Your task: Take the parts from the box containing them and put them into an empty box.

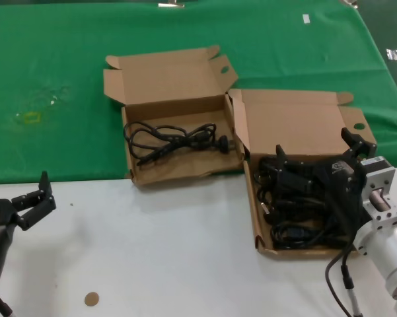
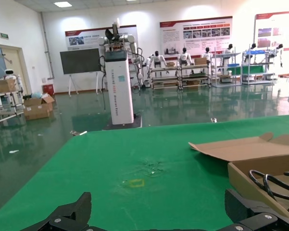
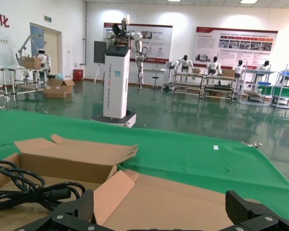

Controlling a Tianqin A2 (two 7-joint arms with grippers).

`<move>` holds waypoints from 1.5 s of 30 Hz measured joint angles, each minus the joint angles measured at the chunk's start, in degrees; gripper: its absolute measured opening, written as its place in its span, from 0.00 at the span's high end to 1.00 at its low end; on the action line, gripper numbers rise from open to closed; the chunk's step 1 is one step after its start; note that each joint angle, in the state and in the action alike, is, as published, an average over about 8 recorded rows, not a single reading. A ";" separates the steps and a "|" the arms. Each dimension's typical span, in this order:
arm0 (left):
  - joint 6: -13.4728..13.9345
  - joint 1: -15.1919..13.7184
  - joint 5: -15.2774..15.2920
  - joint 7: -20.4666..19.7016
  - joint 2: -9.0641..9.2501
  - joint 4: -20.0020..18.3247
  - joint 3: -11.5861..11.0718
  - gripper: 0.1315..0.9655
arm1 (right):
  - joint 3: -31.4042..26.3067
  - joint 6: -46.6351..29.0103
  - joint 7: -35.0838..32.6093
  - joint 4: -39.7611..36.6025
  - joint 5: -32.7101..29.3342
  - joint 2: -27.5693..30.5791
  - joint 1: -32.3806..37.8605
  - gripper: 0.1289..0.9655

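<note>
The larger straight-walled box (image 1: pixel 259 218) stands at the right and holds several coiled black cables (image 1: pixel 287 228). My right gripper (image 1: pixel 317 153) hovers over its back part, open, with nothing between the fingers; in the right wrist view (image 3: pixel 163 214) its lid (image 3: pixel 182 202) lies below the jaws. The smaller box (image 1: pixel 178 173) with the wavy front wall stands at centre back and holds one black cable (image 1: pixel 175 139), which also shows in the right wrist view (image 3: pixel 29 190). My left gripper (image 1: pixel 33 201) waits open and empty over the white table at the front left.
A green cloth (image 1: pixel 66 59) covers the back of the table, with a yellowish mark (image 1: pixel 30 117) at the left. The front is white table (image 1: pixel 172 251) with a small brown disc (image 1: pixel 91 299). My own black cable (image 1: pixel 337 277) hangs by the right arm.
</note>
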 joint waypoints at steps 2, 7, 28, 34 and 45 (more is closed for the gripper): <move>0.00 0.00 0.00 0.00 0.00 0.00 0.00 0.00 | 0.03 0.03 0.00 0.03 0.02 0.00 -0.05 0.00; 0.00 0.00 0.00 0.00 0.00 0.00 0.00 0.00 | 0.03 0.05 0.01 0.04 0.03 0.00 -0.06 0.00; 0.00 0.00 0.00 0.00 0.00 0.00 0.00 0.00 | 0.03 0.05 0.01 0.04 0.03 0.00 -0.06 0.00; 0.00 0.00 0.00 0.00 0.00 0.00 0.00 0.00 | 0.03 0.05 0.01 0.04 0.03 0.00 -0.06 0.00; 0.00 0.00 0.00 0.03 0.00 0.00 0.00 0.00 | 0.03 0.05 0.01 0.04 0.03 0.00 -0.06 0.00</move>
